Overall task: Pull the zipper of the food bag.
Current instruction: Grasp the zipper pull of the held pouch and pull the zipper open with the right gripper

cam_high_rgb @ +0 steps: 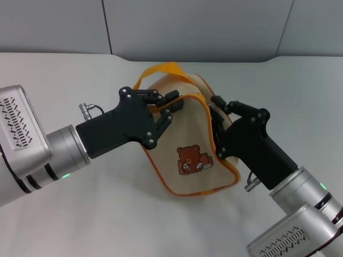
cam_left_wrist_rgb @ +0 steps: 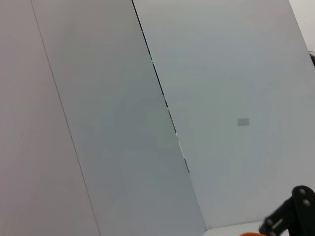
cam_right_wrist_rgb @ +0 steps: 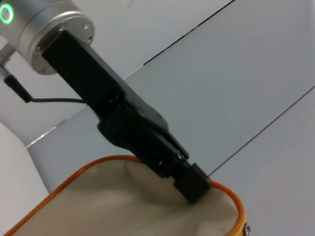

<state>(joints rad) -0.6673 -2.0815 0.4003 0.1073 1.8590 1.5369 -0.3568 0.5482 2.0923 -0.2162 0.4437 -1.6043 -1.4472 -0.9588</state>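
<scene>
The food bag [cam_high_rgb: 187, 134] stands on the white table, its bear-print panel facing me. The zipper [cam_high_rgb: 161, 179] runs as a thin orange line around that panel. My left gripper [cam_high_rgb: 172, 108] reaches in from the left and is shut on the panel's upper orange edge. The right wrist view shows that same left gripper [cam_right_wrist_rgb: 189, 183] pinching the bag's rim [cam_right_wrist_rgb: 113, 160]. My right gripper [cam_high_rgb: 216, 115] is pressed against the bag's right side, at the zipper line just behind the panel. A tiny silvery piece [cam_right_wrist_rgb: 245, 229] shows at the rim; I cannot tell whether it is the pull tab.
The orange loop handle [cam_high_rgb: 161, 69] arches over the back of the bag. A grey panelled wall [cam_high_rgb: 214, 27] stands behind the white table [cam_high_rgb: 80, 214]. The left wrist view shows mostly wall [cam_left_wrist_rgb: 147, 123] and a black gripper part [cam_left_wrist_rgb: 295, 216].
</scene>
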